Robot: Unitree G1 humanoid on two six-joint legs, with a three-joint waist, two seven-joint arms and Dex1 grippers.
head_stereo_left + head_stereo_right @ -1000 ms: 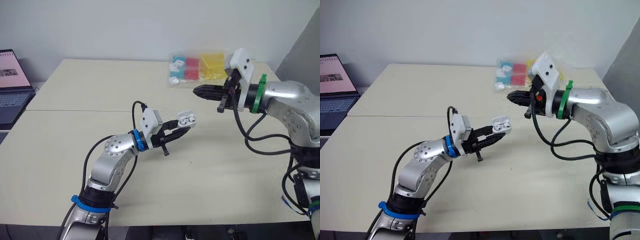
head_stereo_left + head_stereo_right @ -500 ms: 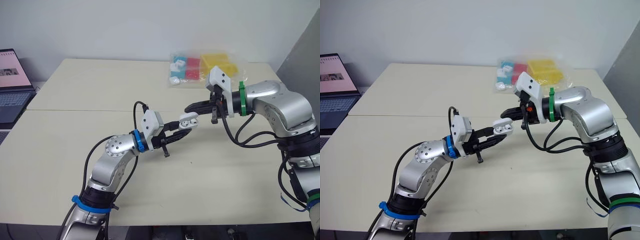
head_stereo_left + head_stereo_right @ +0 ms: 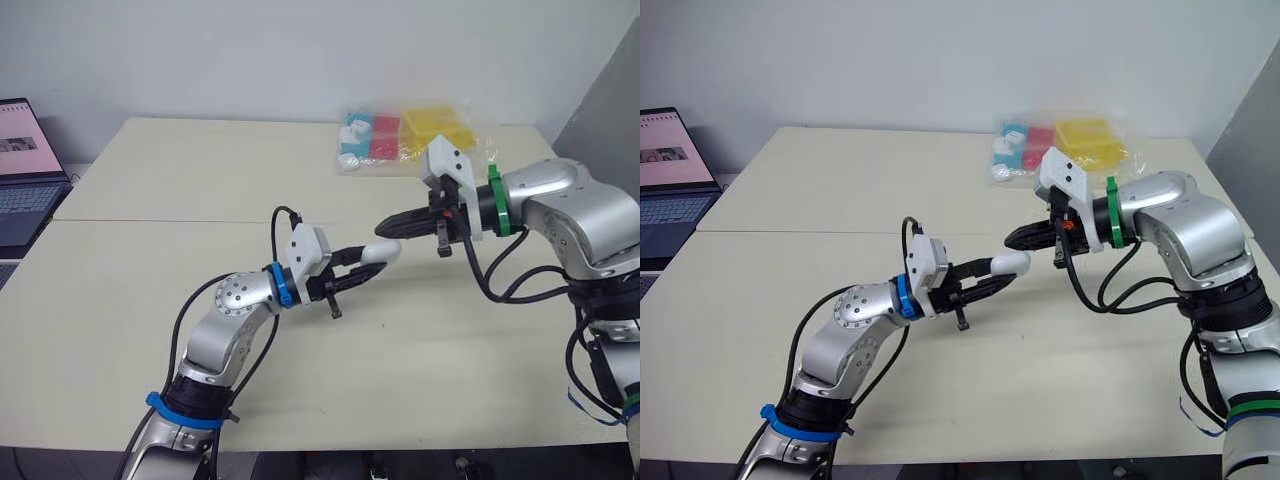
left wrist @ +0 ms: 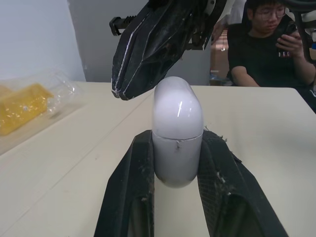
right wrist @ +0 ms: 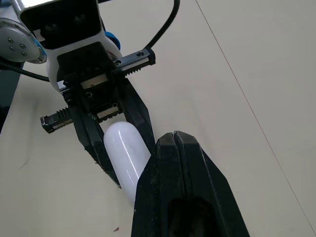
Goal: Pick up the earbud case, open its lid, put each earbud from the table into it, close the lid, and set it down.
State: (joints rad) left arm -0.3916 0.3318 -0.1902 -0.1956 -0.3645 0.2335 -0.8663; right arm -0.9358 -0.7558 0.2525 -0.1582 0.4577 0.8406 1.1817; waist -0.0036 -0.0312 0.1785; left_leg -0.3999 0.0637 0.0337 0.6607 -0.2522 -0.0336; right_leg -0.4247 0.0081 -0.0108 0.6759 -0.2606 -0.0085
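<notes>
My left gripper (image 3: 370,262) is shut on the white earbud case (image 3: 381,251) and holds it above the middle of the table (image 3: 150,200). The case's lid is down, and its rounded top sticks out past the black fingers (image 4: 133,168). My right gripper (image 3: 385,226) is shut, its tip right at the lid end of the case; whether it touches is unclear. In the left wrist view the case (image 4: 177,133) stands between both fingers with the right gripper (image 4: 143,54) just over it. The right wrist view looks past its own shut tip (image 5: 175,138) onto the case (image 5: 126,153).
A clear plastic bag (image 3: 405,135) with blue, red and yellow items lies at the back of the table. A laptop (image 3: 20,170) stands off the far left edge. A person (image 4: 269,44) sits beyond the table in the left wrist view.
The case's lid, open in the earlier frames, is now down. My right gripper came in from the right to the case's lid end. The left gripper kept hold of the case.
</notes>
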